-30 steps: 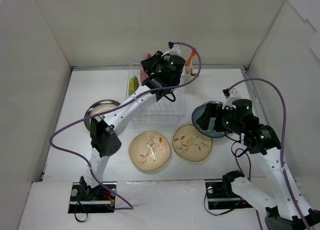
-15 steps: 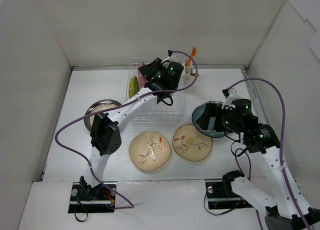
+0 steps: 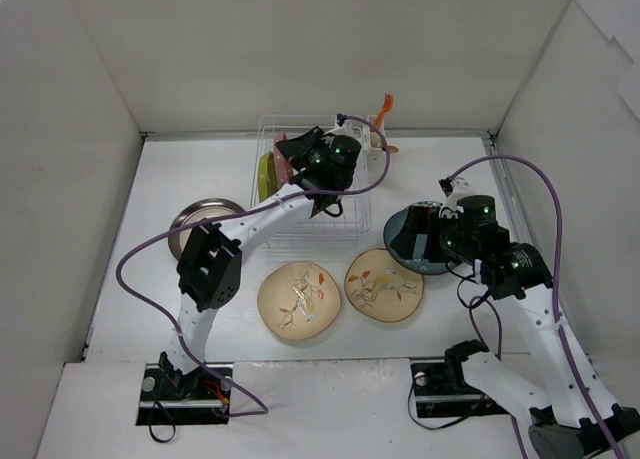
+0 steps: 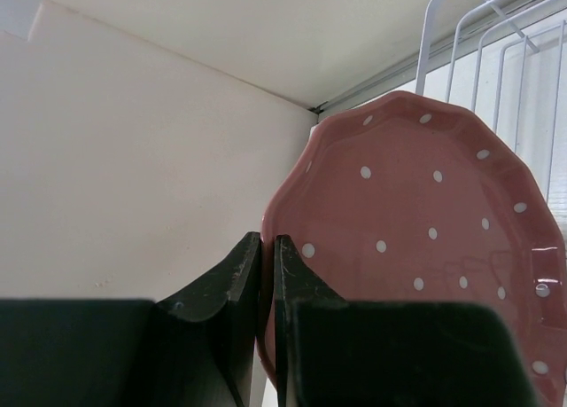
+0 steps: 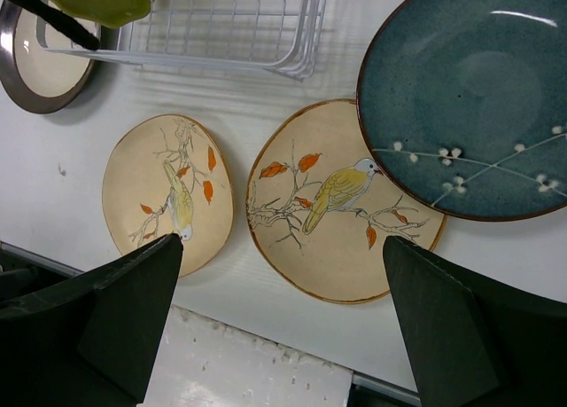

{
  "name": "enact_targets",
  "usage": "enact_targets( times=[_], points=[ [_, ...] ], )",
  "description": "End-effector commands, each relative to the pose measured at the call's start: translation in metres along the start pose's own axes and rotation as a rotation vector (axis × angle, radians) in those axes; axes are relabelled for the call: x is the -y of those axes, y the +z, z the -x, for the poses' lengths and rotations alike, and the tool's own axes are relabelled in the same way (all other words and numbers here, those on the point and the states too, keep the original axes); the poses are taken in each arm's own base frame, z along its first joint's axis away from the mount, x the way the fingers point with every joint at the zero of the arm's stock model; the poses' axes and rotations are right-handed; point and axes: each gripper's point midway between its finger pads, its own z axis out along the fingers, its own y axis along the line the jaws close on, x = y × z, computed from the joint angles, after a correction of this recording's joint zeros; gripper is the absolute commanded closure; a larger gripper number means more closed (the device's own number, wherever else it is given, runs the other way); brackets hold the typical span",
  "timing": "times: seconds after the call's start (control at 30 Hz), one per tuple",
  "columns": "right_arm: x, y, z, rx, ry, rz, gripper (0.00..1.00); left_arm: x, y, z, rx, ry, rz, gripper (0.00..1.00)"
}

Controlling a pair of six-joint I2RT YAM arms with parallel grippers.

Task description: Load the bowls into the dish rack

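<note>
White table (image 3: 200, 169) w/ white walls (image 3: 300, 49) on left, back & right.

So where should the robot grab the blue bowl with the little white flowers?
Probably by its rim. The dark teal bowl lies flat and shallow, so only the edge gives a pinch. Come from above with the open right gripper, on the side away from the cream bird bowl it overlaps.

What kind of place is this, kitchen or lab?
Probably a robot test cell, not a kitchen: plain white panels wall in the table, two arms are bolted to its edge, and the left pincer holds a pink bowl at a dish rack.
</note>
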Motion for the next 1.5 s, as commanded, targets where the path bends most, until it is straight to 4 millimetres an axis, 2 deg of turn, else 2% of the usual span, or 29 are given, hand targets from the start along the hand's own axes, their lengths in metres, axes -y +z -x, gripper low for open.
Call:
enact_targets(
  times=[0.0, 0.27, 0.33, 0.5, 0.87, 1.47],
  points=[
    [0.002, 0.005, 0.007, 0.018, -0.014, -0.006, 0.06, -0.096, -0.009, 0.016, 0.025, -0.217, 0.089, 1.00],
    [0.003, 0.007, 0.009, 0.012, -0.016, -0.012, 0.06, -0.123, -0.016, 0.031, 0.083, -0.228, 0.083, 1.00],
    [0.003, 0.008, 0.010, 0.016, -0.018, -0.014, 0.06, -0.123, -0.016, 0.031, 0.087, -0.214, 0.086, 1.00],
    [0.004, 0.008, 0.008, 0.014, -0.013, -0.017, 0.06, -0.107, -0.013, 0.024, 0.085, -0.137, 0.090, 1.00],
    [0.005, 0.009, 0.004, 0.010, 0.000, -0.018, 0.06, -0.108, -0.014, 0.022, 0.103, -0.102, 0.096, 1.00],
    [0.006, 0.009, -0.002, 0.011, 0.003, -0.014, 0.06, -0.074, -0.009, 0.008, 0.124, -0.004, 0.074, 1.00]
  ],
)
